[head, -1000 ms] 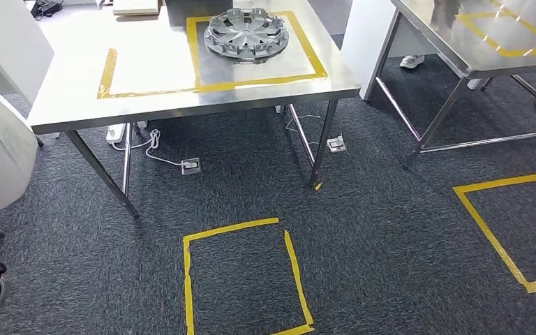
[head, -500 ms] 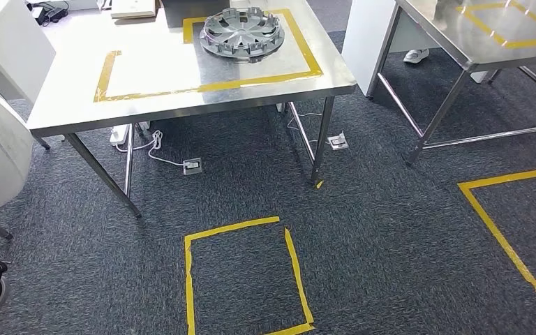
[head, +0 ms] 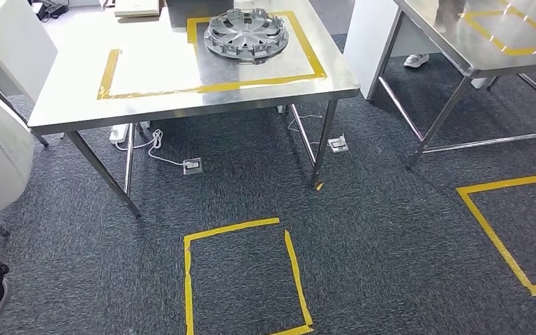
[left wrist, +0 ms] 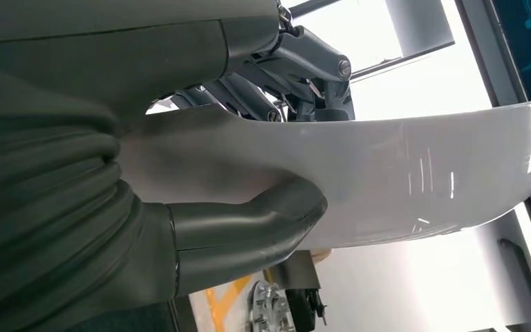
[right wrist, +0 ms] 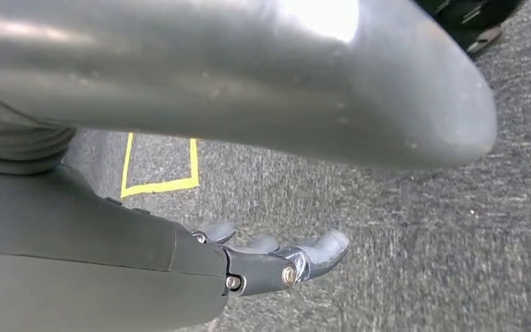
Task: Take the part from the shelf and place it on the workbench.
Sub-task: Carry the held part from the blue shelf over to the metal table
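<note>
The left hand (left wrist: 200, 180) clamps the long white part (left wrist: 401, 180) at the robot's left side, right hand (right wrist: 276, 259) hanging loose and empty, the workbench (head: 181, 105) ahead, nearer the left arm.

Two steel tables (head: 181, 105), one hubcap (head: 246, 35)

a steel table (head: 70, 112) carries a grey wheel cover (head: 246, 35) lying inside the right one of two yellow tape frames (head: 206, 87). on the grey carpet floor (head: 363, 237) in front of the table lie more tape rectangles (head: 244, 279).
</note>
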### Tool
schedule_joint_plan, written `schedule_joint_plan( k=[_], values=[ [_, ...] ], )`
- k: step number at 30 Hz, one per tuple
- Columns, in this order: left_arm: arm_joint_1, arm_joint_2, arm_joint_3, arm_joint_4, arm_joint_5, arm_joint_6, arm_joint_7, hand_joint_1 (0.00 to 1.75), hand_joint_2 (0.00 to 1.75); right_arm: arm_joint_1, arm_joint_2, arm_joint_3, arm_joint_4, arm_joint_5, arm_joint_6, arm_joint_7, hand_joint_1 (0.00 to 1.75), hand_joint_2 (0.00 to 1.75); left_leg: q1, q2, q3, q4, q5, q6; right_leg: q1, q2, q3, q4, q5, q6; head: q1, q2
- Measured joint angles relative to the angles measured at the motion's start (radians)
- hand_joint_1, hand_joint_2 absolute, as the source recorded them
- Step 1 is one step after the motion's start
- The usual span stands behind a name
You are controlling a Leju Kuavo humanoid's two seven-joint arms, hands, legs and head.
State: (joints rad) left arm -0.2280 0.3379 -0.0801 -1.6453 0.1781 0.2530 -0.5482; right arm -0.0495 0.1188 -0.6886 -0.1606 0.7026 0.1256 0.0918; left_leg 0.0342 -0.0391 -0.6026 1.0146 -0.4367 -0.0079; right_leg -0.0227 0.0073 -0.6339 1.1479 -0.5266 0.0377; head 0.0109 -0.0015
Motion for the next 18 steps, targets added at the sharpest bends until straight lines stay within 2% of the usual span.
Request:
schedule_joint_plan(
  k=[1,2,5,7,8,10,11,12,13,14,15,16,17,18],
  values=[
    [0.001,0.003,0.001,-0.001,0.001,0.000,0.000,1.75,1.75,0.000,0.000,0.000,0.000,0.000,0.000,-0.001,0.00,0.00,0.000,-0.001,-0.001,0.006,-0.005,-0.008,0.000,0.002,0.031,-0.062,0.024,-0.002,0.000,0.000],
    [0.003,0.005,0.002,-0.002,0.002,0.001,-0.001,1.75,1.75,-0.001,0.001,0.000,0.000,0.001,0.000,-0.002,0.00,0.00,0.000,-0.003,-0.001,0.010,-0.008,-0.016,0.000,0.004,0.050,-0.101,0.036,-0.006,0.000,0.000],
    [0.011,0.012,0.004,-0.008,0.002,0.002,-0.002,1.75,1.75,-0.001,0.001,0.000,0.000,0.005,0.000,-0.003,0.00,0.00,-0.001,-0.007,0.003,0.004,-0.011,-0.040,0.005,0.003,0.059,-0.115,0.037,-0.031,0.000,0.000],
    [0.017,0.017,0.005,-0.011,0.002,0.003,-0.002,1.75,1.75,-0.001,0.002,0.000,0.000,0.007,0.000,-0.004,0.00,0.00,0.001,0.003,-0.006,0.025,-0.025,-0.048,0.004,-0.001,0.068,-0.121,0.039,-0.048,-0.001,0.000],
    [0.019,0.020,0.006,-0.012,0.002,0.003,-0.002,1.75,1.75,-0.001,0.002,0.000,0.000,0.007,0.000,-0.005,0.00,0.00,0.001,0.011,-0.026,0.066,-0.047,-0.050,0.003,-0.005,0.072,-0.124,0.040,-0.056,-0.002,0.000],
    [0.022,0.023,0.006,-0.013,0.003,0.004,-0.002,1.75,1.75,0.001,0.002,0.000,0.000,0.007,0.000,-0.006,0.00,0.00,0.000,0.027,-0.093,0.199,-0.105,-0.052,0.006,-0.009,0.077,-0.125,0.035,-0.066,-0.004,0.000],
    [0.025,0.023,0.006,-0.013,0.003,0.005,-0.002,1.75,1.75,0.001,0.002,0.000,0.000,0.007,0.000,-0.006,0.00,0.00,-0.001,0.029,-0.126,0.260,-0.124,-0.052,0.009,-0.011,0.079,-0.125,0.032,-0.068,-0.004,0.000],
    [0.029,0.023,0.006,-0.013,0.003,0.005,-0.002,1.75,1.75,0.002,0.002,0.000,0.000,0.007,0.000,-0.006,0.00,0.00,-0.001,0.029,-0.146,0.293,-0.126,-0.051,0.011,-0.012,0.082,-0.124,0.029,-0.070,-0.004,0.000],
    [0.031,0.024,0.006,-0.013,0.003,0.006,-0.002,1.75,1.75,0.003,0.002,0.000,0.000,0.007,0.000,-0.006,0.00,0.00,-0.002,0.030,-0.146,0.286,-0.108,-0.048,0.012,-0.013,0.087,-0.124,0.024,-0.070,-0.003,0.000],
    [0.033,0.024,0.006,-0.014,0.003,0.006,-0.002,1.75,1.75,0.004,0.002,0.000,0.000,0.007,0.000,-0.006,0.00,0.00,-0.003,0.031,-0.126,0.240,-0.073,-0.044,0.013,-0.014,0.094,-0.124,0.019,-0.069,-0.003,0.000],
    [0.033,0.025,0.006,-0.015,0.003,0.006,-0.002,1.75,1.75,0.004,0.002,0.000,0.000,0.007,0.000,-0.006,0.00,0.00,-0.005,0.035,-0.094,0.169,-0.034,-0.039,0.014,-0.015,0.102,-0.123,0.013,-0.067,-0.004,0.000],
    [0.033,0.026,0.006,-0.015,0.003,0.006,-0.002,1.75,1.75,0.004,0.003,0.000,0.000,0.007,0.001,-0.006,0.00,0.00,-0.009,0.040,-0.058,0.101,-0.008,-0.034,0.016,-0.015,0.107,-0.122,0.006,-0.063,-0.004,0.000],
    [0.033,0.027,0.006,-0.017,0.003,0.006,-0.002,1.75,1.75,0.003,0.003,0.000,0.000,0.007,0.001,-0.006,0.00,0.00,-0.013,0.044,-0.034,0.054,0.004,-0.029,0.017,-0.015,0.110,-0.121,0.001,-0.058,-0.004,0.000],
    [0.033,0.028,0.006,-0.018,0.003,0.006,-0.002,1.75,1.75,0.003,0.003,0.000,0.000,0.007,0.001,-0.006,0.00,0.00,-0.017,0.046,-0.021,0.029,0.004,-0.024,0.018,-0.016,0.111,-0.121,-0.003,-0.052,-0.004,0.000]
  ],
)
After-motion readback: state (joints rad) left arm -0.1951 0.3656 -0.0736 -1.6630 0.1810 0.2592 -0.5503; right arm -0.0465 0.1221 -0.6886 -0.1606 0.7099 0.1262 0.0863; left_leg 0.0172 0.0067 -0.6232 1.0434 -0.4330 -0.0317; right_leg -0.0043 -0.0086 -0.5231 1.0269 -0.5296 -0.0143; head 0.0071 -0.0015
